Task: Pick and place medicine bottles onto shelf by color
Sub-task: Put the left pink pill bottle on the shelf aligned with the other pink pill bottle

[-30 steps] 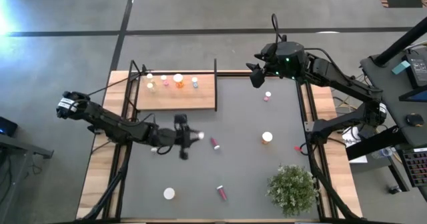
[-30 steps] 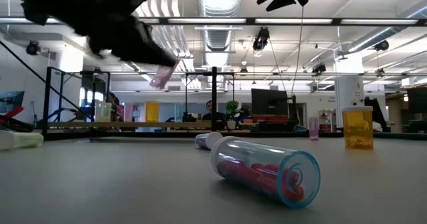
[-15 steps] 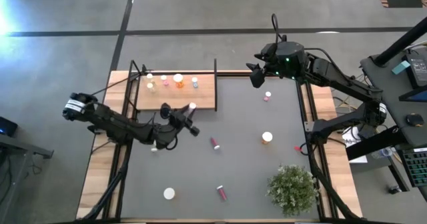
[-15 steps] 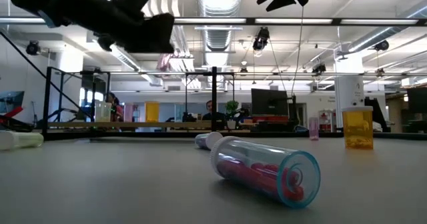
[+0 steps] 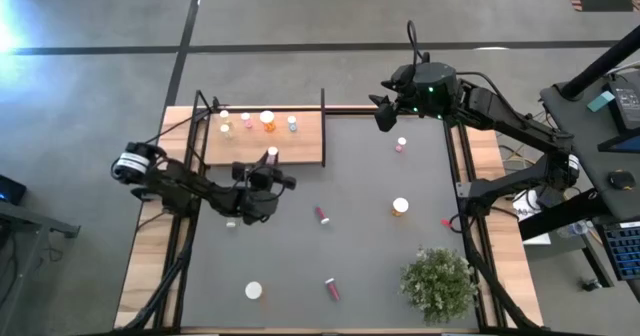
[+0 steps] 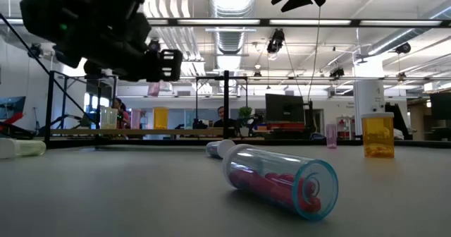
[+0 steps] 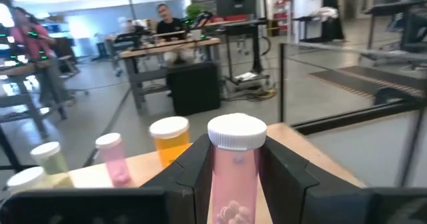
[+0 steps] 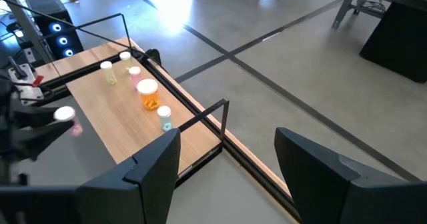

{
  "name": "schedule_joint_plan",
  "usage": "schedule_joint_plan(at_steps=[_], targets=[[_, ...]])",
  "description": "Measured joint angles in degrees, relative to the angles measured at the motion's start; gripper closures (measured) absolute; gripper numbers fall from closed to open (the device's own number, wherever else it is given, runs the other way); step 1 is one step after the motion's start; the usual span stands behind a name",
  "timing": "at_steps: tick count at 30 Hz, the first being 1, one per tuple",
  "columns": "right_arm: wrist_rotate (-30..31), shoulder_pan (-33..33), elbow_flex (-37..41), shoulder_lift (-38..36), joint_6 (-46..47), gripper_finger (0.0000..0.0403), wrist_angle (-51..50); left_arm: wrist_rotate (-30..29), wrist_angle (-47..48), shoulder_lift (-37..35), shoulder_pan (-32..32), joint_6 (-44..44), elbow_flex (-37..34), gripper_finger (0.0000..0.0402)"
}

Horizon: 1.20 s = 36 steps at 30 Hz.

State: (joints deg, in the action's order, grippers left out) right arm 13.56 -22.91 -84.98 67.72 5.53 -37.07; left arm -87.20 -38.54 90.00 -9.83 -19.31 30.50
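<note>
left jaws clamp an upright pink bottle [image 7: 235, 171] holding pale pills by the shelf [image 5: 300, 136]; right jaws gape empty.

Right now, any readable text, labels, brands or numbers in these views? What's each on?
None can be read.
Pink bottle held in the left tool: no label visible, only pills through the clear body.
Bottles on the shelf: too small to tell any print.
Lying bottle in the low view: no print visible.
Monitors and signs in the room behind: too blurred to read.
</note>
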Motion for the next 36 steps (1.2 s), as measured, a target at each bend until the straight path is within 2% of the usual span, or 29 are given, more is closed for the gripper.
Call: schedule_joint_plan(at_steps=[7, 19, 24, 36], targets=[[0.0, 0.0, 0.0, 0.0, 0.0, 0.017, 0.0, 4.0, 0.0, 0.1, 6.5, -10.1, -4.0, 0.0313], [0.0, 0.0, 0.0, 0.0, 0.0, 0.017, 0.0, 3.5, 0.0, 0.9, 7.9, -25.6, -12.3, 0.0313], [0.0, 0.0, 0.0, 0.0, 0.0, 0.017, 0.0, 0.2, 0.0, 1.7, 8.6, -26.9, -13.1, 0.0313], [0.0, 0.0, 0.0, 0.0, 0.0, 0.017, 0.0, 0.1, 0.0, 6.4, 15.4, -31.6, -12.8, 0.0313]])
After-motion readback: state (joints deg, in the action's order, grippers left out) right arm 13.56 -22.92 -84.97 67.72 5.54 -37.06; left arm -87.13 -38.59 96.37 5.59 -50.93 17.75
